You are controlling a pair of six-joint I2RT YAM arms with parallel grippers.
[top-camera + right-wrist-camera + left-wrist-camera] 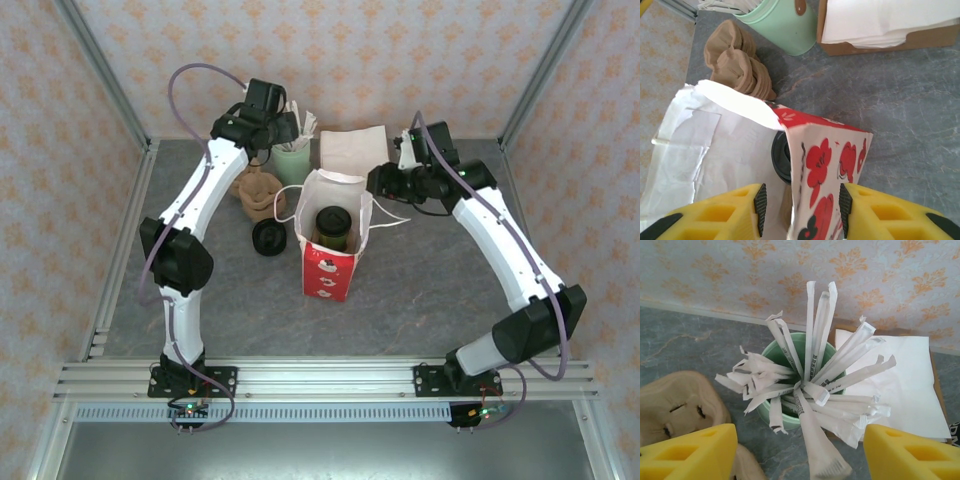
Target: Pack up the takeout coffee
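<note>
Standing upright at the middle of the table [400,300], the bag [328,262] turns its open mouth to the top camera, and the coffee [333,222] sits inside it, black lid up. A loose lid [268,237] lies just left of the bag. A brown stack [258,192] sits behind and left of the bag, and a green cup [293,163] of straws [298,125] and a pile of napkins [352,148] stand behind it. The left gripper [283,130] hovers over the straws, well behind the bag. The right gripper [378,183] hangs at the bag's right rear edge. From up here I cannot tell how wide either one stands. At the left wrist, the left gripper [800,452] is spread wide and holds nothing, one yellow finger at each lower corner. The straws [815,370] fan out of the green cup [766,410] between the fingers, with the napkins [900,375] and the brown stack [675,400] also in sight. At the right wrist, the right gripper [802,205] straddles the top edge of the bag [827,155]. Its jaws are partly apart, and the red flowered wall stands between the black pads [760,202]. A gap shows beside one pad, so nothing is pinched. The coffee [780,157] shows as a dark rim inside the bag, just behind that wall. Beyond the bag sit the brown stack [737,65], the green cup [782,25] and the napkins [880,20].
</note>
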